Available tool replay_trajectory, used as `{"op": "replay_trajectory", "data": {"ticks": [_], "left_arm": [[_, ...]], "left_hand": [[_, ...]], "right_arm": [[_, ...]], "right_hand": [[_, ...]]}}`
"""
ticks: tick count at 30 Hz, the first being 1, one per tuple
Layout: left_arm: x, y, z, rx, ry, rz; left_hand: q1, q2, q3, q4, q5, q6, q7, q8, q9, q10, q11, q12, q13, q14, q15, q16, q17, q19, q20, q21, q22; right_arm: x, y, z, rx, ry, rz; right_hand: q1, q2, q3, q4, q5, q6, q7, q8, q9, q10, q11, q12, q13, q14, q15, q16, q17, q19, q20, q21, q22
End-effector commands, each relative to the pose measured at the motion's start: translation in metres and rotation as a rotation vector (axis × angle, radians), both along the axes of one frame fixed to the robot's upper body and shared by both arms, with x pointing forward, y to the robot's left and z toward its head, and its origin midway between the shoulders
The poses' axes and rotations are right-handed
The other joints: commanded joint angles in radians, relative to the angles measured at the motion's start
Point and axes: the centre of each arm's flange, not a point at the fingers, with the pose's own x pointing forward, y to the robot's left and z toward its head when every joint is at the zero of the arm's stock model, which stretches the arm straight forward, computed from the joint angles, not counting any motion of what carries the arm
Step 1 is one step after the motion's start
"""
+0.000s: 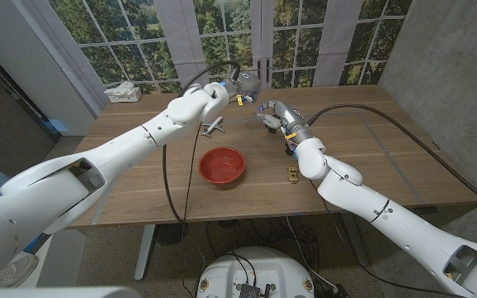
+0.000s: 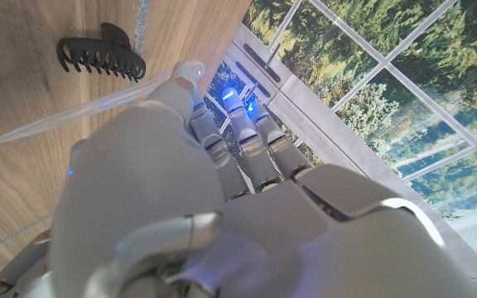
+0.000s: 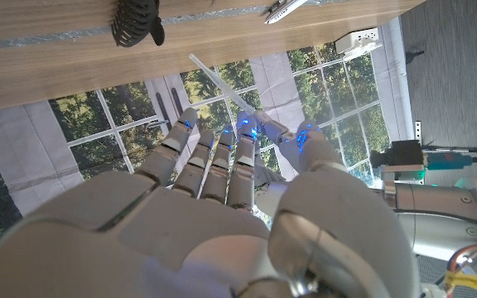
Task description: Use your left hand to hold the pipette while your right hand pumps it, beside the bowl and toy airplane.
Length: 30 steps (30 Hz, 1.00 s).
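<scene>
- A black hair claw clip (image 2: 100, 56) lies on the wooden table (image 1: 404, 157).
- A small brass-coloured object (image 1: 293, 173) sits toward the table's front edge.
- A tissue box (image 1: 122, 92) rests at the far left corner.

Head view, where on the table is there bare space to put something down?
Bare wood lies left of the red bowl toward the tissue box, and along the right side beyond the right hand. It is crowded at the far middle, around the left hand, toy airplane and pipette.

Wooden table (image 1: 404, 157) before tall gridded windows (image 1: 222, 33) with green trees outside, grey wall (image 1: 454, 66) alongside.
</scene>
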Motion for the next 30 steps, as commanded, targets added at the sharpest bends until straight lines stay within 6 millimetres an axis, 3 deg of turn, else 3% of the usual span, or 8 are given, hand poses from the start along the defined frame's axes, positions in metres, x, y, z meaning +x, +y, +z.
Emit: {"op": "replay_trajectory", "data": {"ticks": [1,23,30], "left_arm": [[-0.002,-0.003,0.001,0.009,0.002,-0.001],[-0.003,-0.008,0.003,0.011,0.016,-0.014],[-0.003,-0.009,0.004,0.013,0.016,-0.017]], "left_hand": [[0.011,0.002,-0.003,-0.001,0.004,0.003,-0.007,0.007,0.004,0.056,-0.044,-0.001,0.101,0.01,-0.17,-0.001,0.002,0.003,-0.006,-0.001,0.006],[0.013,0.004,-0.007,-0.001,0.004,0.003,-0.008,0.008,0.005,0.057,-0.043,-0.005,0.105,0.012,-0.17,-0.003,0.003,0.005,-0.006,-0.002,0.006],[0.013,0.004,-0.009,-0.001,0.004,0.004,-0.007,0.008,0.005,0.057,-0.043,-0.006,0.107,0.012,-0.17,-0.005,0.003,0.005,-0.006,-0.002,0.006]], "right_arm": [[0.006,0.007,0.001,-0.01,-0.011,-0.009],[0.023,0.011,0.003,-0.002,-0.034,-0.049],[0.024,0.011,0.003,-0.006,-0.045,-0.058]], "right_hand": [[0.017,0.007,0.001,-0.002,0.005,0.015,-0.001,0.006,0.005,0.006,-0.005,0.003,0.004,0.004,-0.021,0.006,0.003,0.009,-0.002,-0.003,0.005],[0.072,0.008,-0.005,0.0,0.005,0.109,0.013,0.028,0.007,0.059,-0.013,0.021,0.005,0.047,-0.036,0.027,0.007,0.049,-0.005,-0.002,0.006],[0.103,0.003,-0.01,-0.002,0.004,0.183,0.017,0.048,0.009,0.078,-0.022,0.025,0.005,0.055,-0.046,0.033,0.009,0.066,-0.011,-0.003,0.007]]}}
